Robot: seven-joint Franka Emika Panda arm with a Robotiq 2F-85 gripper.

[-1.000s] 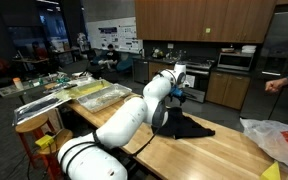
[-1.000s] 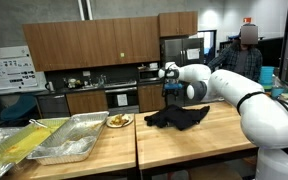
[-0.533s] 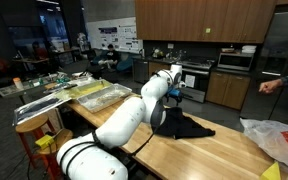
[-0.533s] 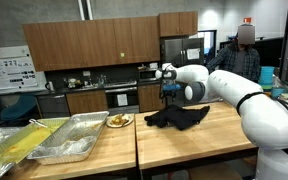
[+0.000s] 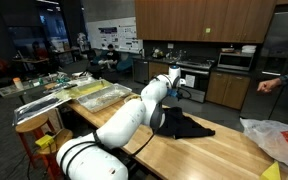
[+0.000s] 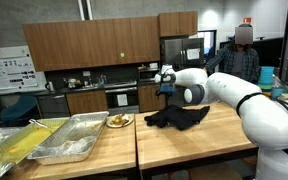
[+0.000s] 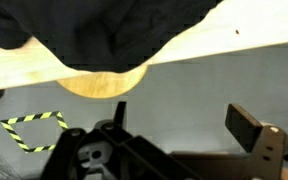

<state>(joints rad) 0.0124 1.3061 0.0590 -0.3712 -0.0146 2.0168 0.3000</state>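
Where the black cloth [image 6: 180, 117] lies on the wooden table [image 6: 189, 142] at centre frame, the gripper [image 6: 165, 91] is seen spread near it.

The crumpled cloth [image 6: 179, 117] is plain black on a pale blond wood surface [image 6: 189, 150]. The robot arm [image 6: 239, 92] is glossy white. The foil trays [image 6: 72, 140] shine silver, and the cabinets [image 6: 89, 45] are warm brown wood. In the wrist view, yellow-and-black striped tape [image 7: 32, 122] marks the grey floor [image 7: 204, 80].
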